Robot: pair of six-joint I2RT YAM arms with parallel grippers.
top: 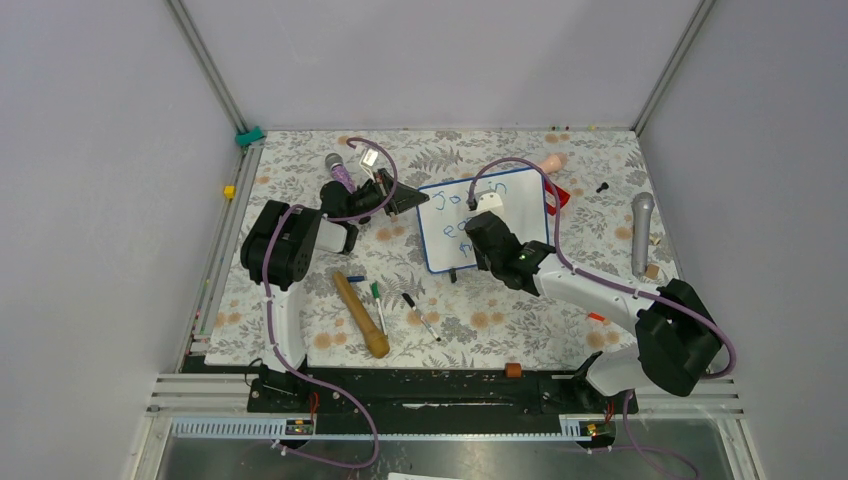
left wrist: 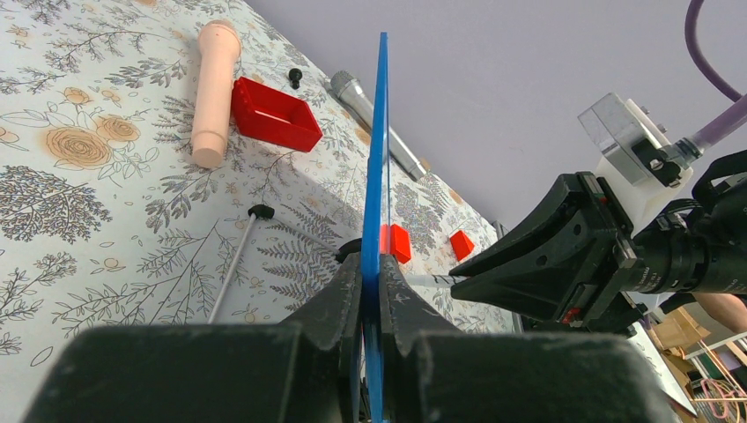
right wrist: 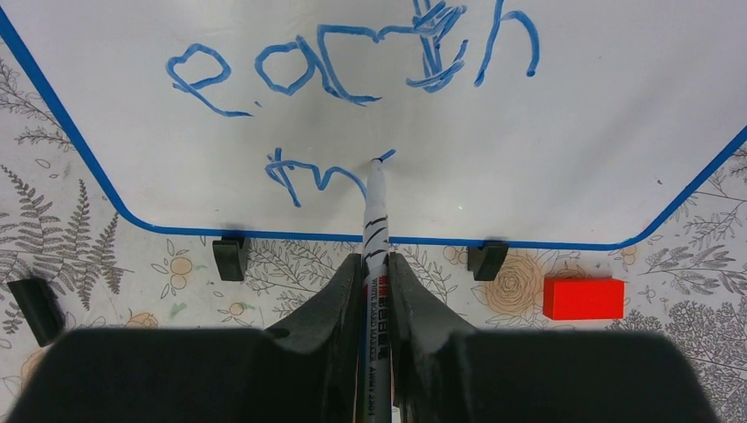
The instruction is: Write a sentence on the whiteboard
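Board: the whiteboard [top: 440, 240] sits right of centre on the table [top: 300, 190]; its lower edge and feet [right wrist: 229, 257] face the right arm
Left gripper [left wrist: 374, 282]: pinched shut on the board's blue frame, steadying it edge-on in its own camera
Right gripper [right wrist: 377, 273]: closed around a marker [right wrist: 376, 220]; the tip touches the board on the third line
Done: the sentence [right wrist: 339, 88] has a first line, partly hidden under the right arm in the top view; what looks like "earth" stands complete on the second; a first scrawled letter or two open the third
Left: the rest of the third line's word, judging by the bare white beyond the tip
Progress: likely past halfway; the last word has barely begun
Nearby: a red block [right wrist: 583, 298] lies just below the board's corner, clear of the pen
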